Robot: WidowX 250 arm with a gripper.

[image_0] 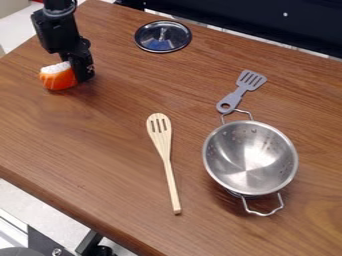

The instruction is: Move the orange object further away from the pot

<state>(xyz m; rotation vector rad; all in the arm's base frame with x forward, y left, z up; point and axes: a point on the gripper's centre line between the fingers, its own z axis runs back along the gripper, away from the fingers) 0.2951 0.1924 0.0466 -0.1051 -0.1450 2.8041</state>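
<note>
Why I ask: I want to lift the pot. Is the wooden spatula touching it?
Apart. The camera view shows a broad strip of bare tabletop between the wooden spatula and the pot.

A fixed camera looks down at a slant on the worktop [100,150], facing across it toward the dark panel [260,22]. It stands back a little — floor [40,205] shows past the near side.
</note>
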